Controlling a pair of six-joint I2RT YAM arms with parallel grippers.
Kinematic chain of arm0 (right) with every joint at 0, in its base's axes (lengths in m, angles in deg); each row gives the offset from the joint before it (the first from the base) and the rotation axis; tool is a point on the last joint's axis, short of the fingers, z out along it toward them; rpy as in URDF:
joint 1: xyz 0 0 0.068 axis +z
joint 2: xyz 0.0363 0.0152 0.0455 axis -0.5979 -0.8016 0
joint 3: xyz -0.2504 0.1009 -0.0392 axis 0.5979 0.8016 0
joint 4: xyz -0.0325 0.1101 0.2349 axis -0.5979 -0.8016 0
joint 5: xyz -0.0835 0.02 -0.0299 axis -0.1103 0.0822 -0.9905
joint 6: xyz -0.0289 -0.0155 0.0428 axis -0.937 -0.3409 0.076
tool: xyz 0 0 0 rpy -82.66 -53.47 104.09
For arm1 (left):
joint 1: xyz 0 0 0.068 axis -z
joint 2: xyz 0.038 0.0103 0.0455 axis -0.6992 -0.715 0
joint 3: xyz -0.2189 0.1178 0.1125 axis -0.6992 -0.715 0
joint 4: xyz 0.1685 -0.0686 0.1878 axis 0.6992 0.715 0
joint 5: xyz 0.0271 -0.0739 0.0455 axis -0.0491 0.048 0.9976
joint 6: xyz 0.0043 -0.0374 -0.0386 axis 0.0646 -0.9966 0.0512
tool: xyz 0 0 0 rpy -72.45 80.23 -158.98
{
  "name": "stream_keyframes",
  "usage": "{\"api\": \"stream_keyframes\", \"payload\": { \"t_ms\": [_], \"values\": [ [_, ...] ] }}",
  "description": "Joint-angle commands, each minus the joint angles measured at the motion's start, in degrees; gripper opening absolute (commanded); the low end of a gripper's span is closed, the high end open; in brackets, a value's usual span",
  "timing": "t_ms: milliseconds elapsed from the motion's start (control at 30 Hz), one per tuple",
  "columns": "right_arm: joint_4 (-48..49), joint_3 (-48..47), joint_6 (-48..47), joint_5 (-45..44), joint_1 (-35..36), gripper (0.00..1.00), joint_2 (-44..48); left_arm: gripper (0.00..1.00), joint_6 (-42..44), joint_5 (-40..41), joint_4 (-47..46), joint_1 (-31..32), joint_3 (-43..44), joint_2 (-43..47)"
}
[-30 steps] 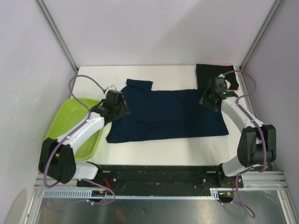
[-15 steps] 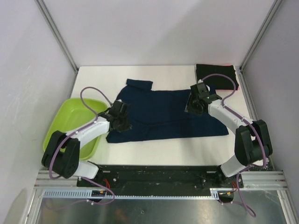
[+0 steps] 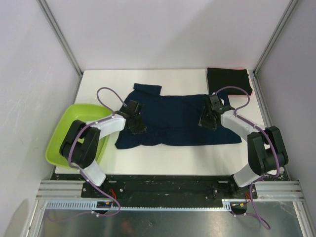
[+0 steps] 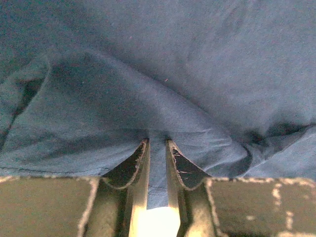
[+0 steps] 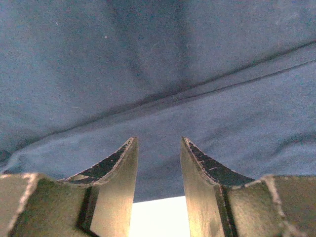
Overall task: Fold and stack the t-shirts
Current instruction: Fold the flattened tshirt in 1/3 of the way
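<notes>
1. The navy t-shirt (image 3: 177, 121) lies spread flat across the middle of the white tabletop (image 3: 148, 160). Its long side runs left to right, and one sleeve sticks out twd the far edge.
2. The left gripper (image 3: 136, 123) is down on the shirt's left end, nr the near-left part of the cloth.
3. In the left wrist view, the left gripper (image 4: 157, 143) has its jaws nearly together. Navy cloth (image 4: 163, 98) lies beneath them, and the fabric bunches up in a ridge just past the tips.
4. The right gripper (image 3: 207, 121) sits on the shirt's right portion, well apart from the left one.
5. In the right wrist view, the right gripper (image 5: 158, 140) has its jaws standing partway apart. Navy cloth (image 5: 158, 74) fills the gap, a seam line runs across just beyond, and a bright strip of tabletop shows below.
6. Those jaws aren't clamping the fabric.
7. The black t-shirt (image 3: 228, 80) lies folded in the far-right corner of the tabletop, apart from the navy one. A thin red-pink edge (image 3: 240, 68) shows at its far side.
8. A lime-green tub (image 3: 61, 140) sits at the left edge, twd the near-left corner, under the left arm.
</notes>
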Motion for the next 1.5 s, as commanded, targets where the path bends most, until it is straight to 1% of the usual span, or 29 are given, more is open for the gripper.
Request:
{"api": "stream_keyframes", "payload": {
  "t_ms": [0, 133, 200, 233, 367, 433, 567, 667, 767, 833, 1000, 1100, 1267, 1367, 1467],
  "values": [
    [2.08, 1.79, -1.04, -1.03, 0.50, 0.44, 2.09, 0.23, -0.94, -0.08, -2.30, 0.09, 4.55, -2.27],
    [2.76, 2.90, -1.96, -0.92, 0.82, 0.44, 1.59, 0.25, -0.87, -0.24, -2.10, 0.01, 4.22, -2.54],
    [2.62, 3.57, -2.27, -2.15, 0.90, 0.44, 1.30, 0.26, -0.69, -0.10, -1.37, -0.05, 2.44, -1.26],
    [2.58, 4.04, -2.33, -2.55, 0.66, 0.44, 1.22, 0.26, -0.71, 1.20, -0.88, -0.07, 1.18, -0.18],
    [3.13, 6.85, -1.25, -3.43, -1.40, 0.44, 2.02, 0.32, -1.28, 5.10, 0.29, -0.78, -5.92, 5.12],
    [3.94, 8.34, -0.63, -3.86, -2.54, 0.44, 2.94, 0.37, -1.08, 5.85, 0.31, -1.50, -7.98, 6.35],
    [5.62, 10.11, -0.49, -3.64, -4.26, 0.45, 3.60, 0.42, 0.18, 6.15, 0.82, -2.70, -8.05, 6.84],
    [5.62, 10.32, -0.65, -3.80, -4.34, 0.45, 4.13, 0.45, 1.11, 5.40, 0.99, -2.81, -6.86, 8.82],
    [5.38, 10.49, -0.77, -4.18, -4.05, 0.45, 5.11, 0.46, 1.56, 3.35, 1.06, -2.69, -5.65, 11.05],
    [5.07, 10.54, -0.79, -4.35, -3.95, 0.45, 5.52, 0.44, 1.47, 2.07, 1.24, -2.37, -5.34, 12.29],
    [4.30, 10.63, -0.80, -5.03, -3.07, 0.45, 6.89, 0.38, 0.74, 1.16, 3.05, -0.67, -7.98, 17.46],
    [4.27, 10.63, -0.52, -4.70, -2.46, 0.45, 7.37, 0.36, 0.48, 0.82, 3.78, 1.81, -10.82, 20.41],
    [4.27, 10.59, 0.15, -4.52, -1.75, 0.45, 8.03, 0.35, -0.70, 2.13, 5.48, 8.60, -12.89, 20.86],
    [4.22, 10.58, 0.29, -4.26, -1.69, 0.45, 8.07, 0.35, -1.06, 2.98, 5.67, 10.67, -13.26, 20.26],
    [4.63, 10.57, 0.95, -2.82, -0.96, 0.45, 8.77, 0.36, -1.96, 5.21, 6.29, 11.36, -13.50, 21.10]
  ]
}}
